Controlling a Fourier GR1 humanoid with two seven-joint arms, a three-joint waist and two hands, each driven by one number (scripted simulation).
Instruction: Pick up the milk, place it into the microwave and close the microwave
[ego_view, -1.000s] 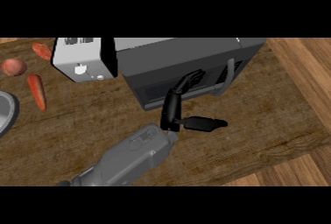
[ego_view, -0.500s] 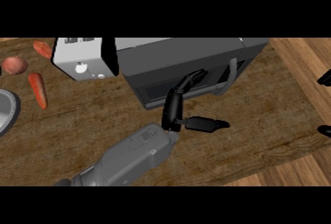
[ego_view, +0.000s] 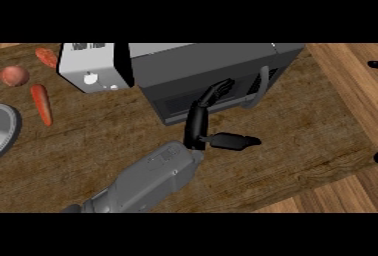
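Observation:
The dark grey microwave (ego_view: 207, 60) stands at the back of the counter, its door (ego_view: 184, 100) facing me with a curved grey handle (ego_view: 256, 90) on its right side. My left hand (ego_view: 198, 125) reaches up from the lower middle. Its straight fingers (ego_view: 214, 92) rest against the door front just left of the handle, and the thumb (ego_view: 232, 141) sticks out to the right. Only small black slivers of my right hand (ego_view: 373, 64) show at the right edge. I cannot see the milk in this view.
A white toaster (ego_view: 88, 70) stands against the microwave's left side. Left of it lie a carrot (ego_view: 42, 104), a round reddish vegetable (ego_view: 13, 76) and another orange piece (ego_view: 46, 56). A grey plate's rim (ego_view: 7, 127) shows at the left edge. The counter ends at the right.
The left hand stays against the microwave door with hardly any shift. Black parts of the right hand came into view at the right edge and now show less.

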